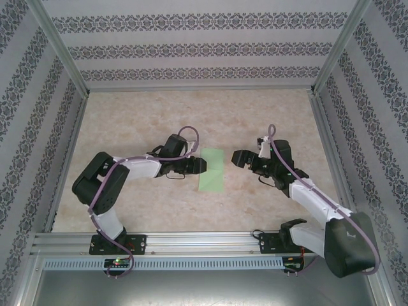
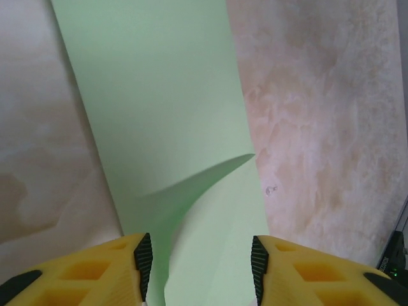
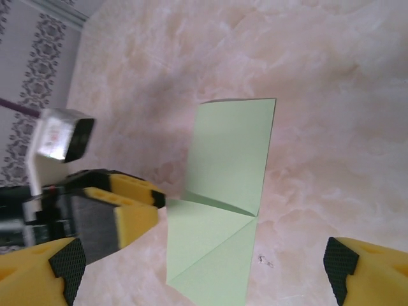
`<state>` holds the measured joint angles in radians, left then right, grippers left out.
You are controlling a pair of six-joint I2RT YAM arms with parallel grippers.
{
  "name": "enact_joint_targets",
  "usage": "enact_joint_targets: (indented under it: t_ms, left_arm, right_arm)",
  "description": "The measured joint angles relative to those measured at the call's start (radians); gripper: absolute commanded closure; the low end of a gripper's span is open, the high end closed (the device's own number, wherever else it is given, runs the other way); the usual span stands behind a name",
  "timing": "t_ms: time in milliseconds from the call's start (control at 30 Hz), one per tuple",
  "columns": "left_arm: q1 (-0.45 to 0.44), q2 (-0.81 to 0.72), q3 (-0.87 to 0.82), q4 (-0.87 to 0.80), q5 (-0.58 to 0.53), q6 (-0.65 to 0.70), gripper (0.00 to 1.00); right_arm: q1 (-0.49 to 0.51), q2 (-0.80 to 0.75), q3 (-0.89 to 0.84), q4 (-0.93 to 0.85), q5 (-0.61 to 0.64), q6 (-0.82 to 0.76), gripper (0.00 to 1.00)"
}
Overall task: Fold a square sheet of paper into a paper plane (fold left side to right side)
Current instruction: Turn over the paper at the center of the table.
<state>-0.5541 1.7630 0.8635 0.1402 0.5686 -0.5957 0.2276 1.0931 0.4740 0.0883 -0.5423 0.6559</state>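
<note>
At centre of the surface [image 1: 127, 127], the square sheet of paper [image 1: 211, 169] is lying folded narrow, one flap [image 2: 210, 172] lifting; left fingers [image 2: 143, 255] are straddling its edge, half-open, gripping nothing; right fingers [image 3: 338, 261] are gaping empty nearby. Crease is wanting a flat press, edges aligned.

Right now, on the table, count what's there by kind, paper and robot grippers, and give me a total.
Mint-green sheet of paper, folded over: 1
Robot grippers: 2, the left gripper and the right gripper
Total: 3
</note>
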Motion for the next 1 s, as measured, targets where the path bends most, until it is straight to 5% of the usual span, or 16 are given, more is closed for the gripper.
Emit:
enact_joint_targets:
  t_ms: [300,1000]
  left_arm:
    - [0.0,0.064,0.021,0.029,0.049,-0.004,0.9]
    - [0.0,-0.035,-0.045,0.028,-0.031,0.005,0.91]
  right_arm:
    - [-0.029,-0.036,-0.06,0.075,-0.093,0.066,0.02]
    - [0.212,0.388,0.138,0.08,-0.067,0.058,0.27]
